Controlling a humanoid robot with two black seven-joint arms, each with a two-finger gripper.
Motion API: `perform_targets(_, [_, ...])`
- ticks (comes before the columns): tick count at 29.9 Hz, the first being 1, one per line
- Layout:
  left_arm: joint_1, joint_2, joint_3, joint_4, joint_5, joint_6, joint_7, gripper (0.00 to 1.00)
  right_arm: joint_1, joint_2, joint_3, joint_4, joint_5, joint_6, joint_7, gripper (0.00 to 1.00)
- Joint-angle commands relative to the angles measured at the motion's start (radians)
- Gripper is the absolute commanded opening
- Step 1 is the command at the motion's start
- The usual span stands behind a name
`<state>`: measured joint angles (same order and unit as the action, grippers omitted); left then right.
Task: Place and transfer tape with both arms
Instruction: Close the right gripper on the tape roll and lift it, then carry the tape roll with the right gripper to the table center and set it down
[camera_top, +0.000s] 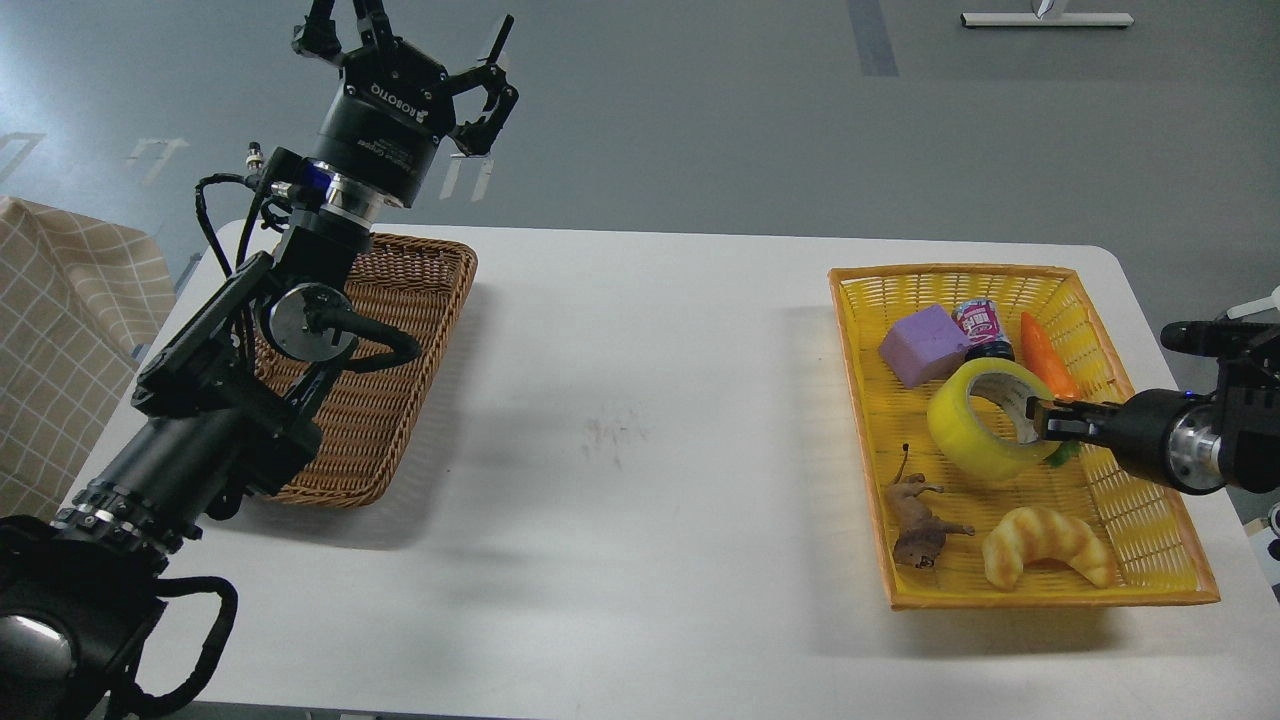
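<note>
The tape (975, 430), a wide translucent yellow roll with a grey-white core, hangs tilted just above the floor of the yellow basket (1160, 560) at the right. My right gripper (1040, 420) comes in from the right edge and is shut on the roll's right wall, one finger inside the core. My left gripper (410, 50) is raised high above the far end of the brown wicker basket (400, 400), fingers spread open and empty.
In the yellow basket lie a purple block (922, 344), a small can (983, 325), an orange carrot toy (1045, 358), a brown animal figure (920, 520) and a croissant toy (1050, 545). A checked cloth (60, 330) sits at the left edge.
</note>
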<state>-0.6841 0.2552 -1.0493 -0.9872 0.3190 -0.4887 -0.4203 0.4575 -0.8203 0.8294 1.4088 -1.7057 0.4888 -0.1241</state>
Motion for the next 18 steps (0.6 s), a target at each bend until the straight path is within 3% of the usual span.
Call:
perform_targets(1, [0.000,-0.001,0.000,-0.001,0.000,0.000,0.000,0.98,0.010,-0.008,0.045,0.048,0.015,0.000,0.001,0.00])
perform_targets(9, [0.000,-0.002,0.000,-0.001,0.000,0.000,0.000,0.98,0.130,0.009,0.063,0.073,0.020,0.000,0.000,0.00])
perform_targets(18, [-0.002,-0.004,0.000,-0.001,0.000,0.000,-0.002,0.98,0.224,0.148,0.019,0.064,0.015,0.000,-0.003,0.00])
